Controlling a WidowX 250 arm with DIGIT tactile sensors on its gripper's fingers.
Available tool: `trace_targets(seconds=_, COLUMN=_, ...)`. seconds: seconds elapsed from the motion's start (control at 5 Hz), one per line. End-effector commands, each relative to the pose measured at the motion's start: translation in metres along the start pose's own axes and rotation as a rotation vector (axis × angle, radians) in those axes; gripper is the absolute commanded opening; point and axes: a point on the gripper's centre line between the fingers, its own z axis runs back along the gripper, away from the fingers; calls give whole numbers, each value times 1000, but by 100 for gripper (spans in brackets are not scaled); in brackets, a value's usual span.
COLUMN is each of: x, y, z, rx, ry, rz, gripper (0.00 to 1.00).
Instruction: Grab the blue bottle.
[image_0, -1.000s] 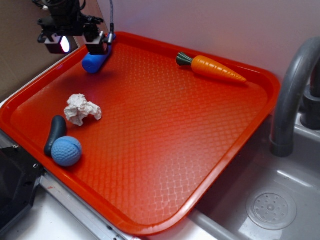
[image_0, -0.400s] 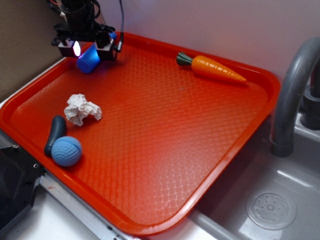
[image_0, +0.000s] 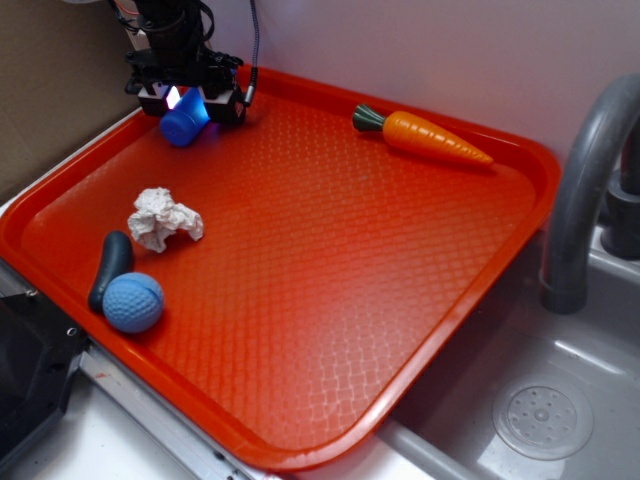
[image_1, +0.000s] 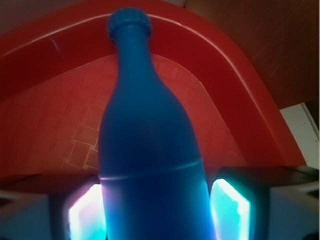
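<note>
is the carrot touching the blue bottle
No, the carrot lies near the tray's far right edge, well apart from the blue bottle in the far left corner.

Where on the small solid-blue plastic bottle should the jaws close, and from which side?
Grip the small solid-blue plastic bottle across its wide cylindrical body, coming from above. It lies in the orange tray's far corner, neck toward the rim, and the gripper already straddles the body; the neck is narrower.

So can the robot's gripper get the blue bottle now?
Probably yes: the gripper already sits over the blue bottle, a finger on each side, with nothing between them.
</note>
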Motion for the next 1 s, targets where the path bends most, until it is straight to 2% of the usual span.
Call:
trace_targets(seconds=0.0, x=-5, y=27, z=37, rx=17, ry=89, rz=7, gripper=0)
trace_targets(seconds=0.2, x=-12, y=17, z=68, rx=21, ry=97, rz=-59, gripper=0)
trace_targets(seconds=0.4, x=-30, y=-9, z=106, rx=-41, ry=72, rz=-145, gripper=0)
trace_targets(seconds=0.6, x=-62, y=-31, z=154, rx=-170, ry=36, rz=-286, gripper=0)
trace_targets(seconds=0.8, x=-92, y=-53, z=194, rx=-256, ry=1, rz=-425, gripper=0)
